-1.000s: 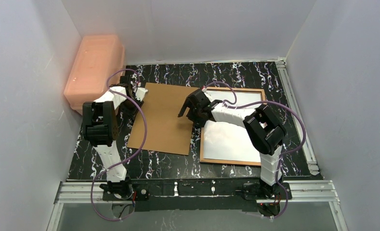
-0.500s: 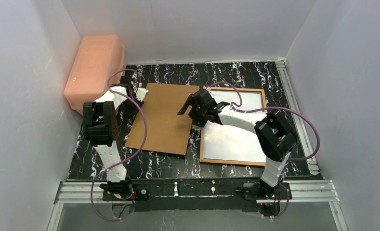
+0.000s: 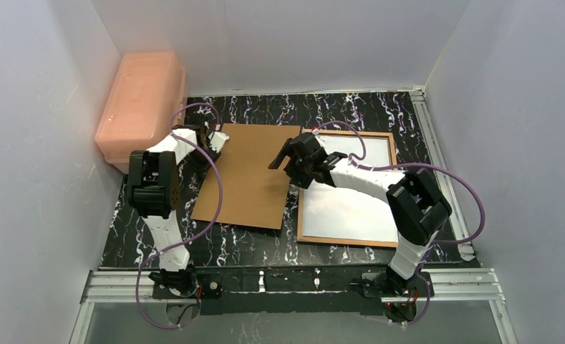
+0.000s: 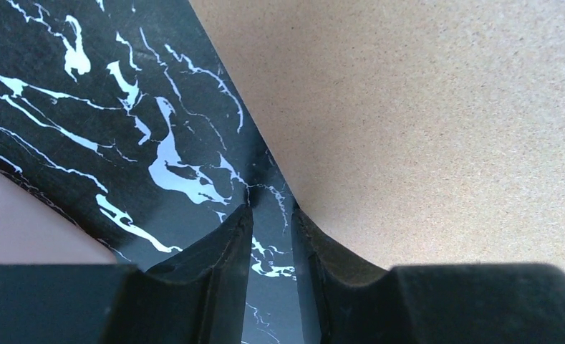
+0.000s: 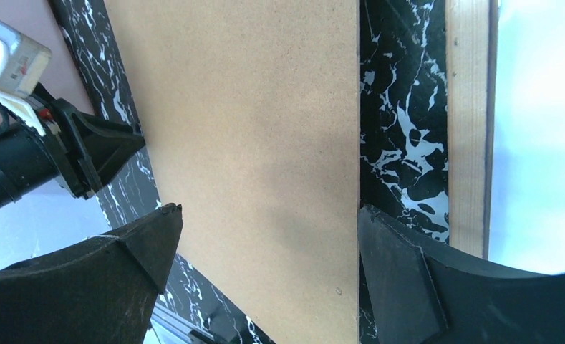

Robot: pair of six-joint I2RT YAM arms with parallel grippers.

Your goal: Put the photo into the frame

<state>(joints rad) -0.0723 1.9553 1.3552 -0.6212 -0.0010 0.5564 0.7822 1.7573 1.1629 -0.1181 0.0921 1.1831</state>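
Note:
The frame (image 3: 347,242) lies flat on the right, its wood-brown edge up (image 5: 469,122). Inside it I see only a plain white surface (image 3: 351,201). No beach print shows, so the photo is out of view as such. The brown backing board (image 3: 247,175) lies to the left of the frame. My right gripper (image 3: 288,166) hovers open over the board's right edge (image 5: 266,209), one finger over the board, the other over the gap beside the frame. My left gripper (image 3: 218,140) is at the middle of the board's left edge. Its jaws (image 4: 271,204) stand narrowly apart with only table between, and the board (image 4: 422,122) lies beside the right finger.
A pink plastic box (image 3: 139,100) stands against the left wall, just behind the left arm. The black marbled table (image 3: 336,107) is closed in by white walls. A metal rail (image 3: 440,165) runs along its right side.
My left gripper has moved slightly right, beside the middle of the board's left edge. The right arm's elbow has swung out to the right, and its gripper has shifted slightly right above the board's edge.

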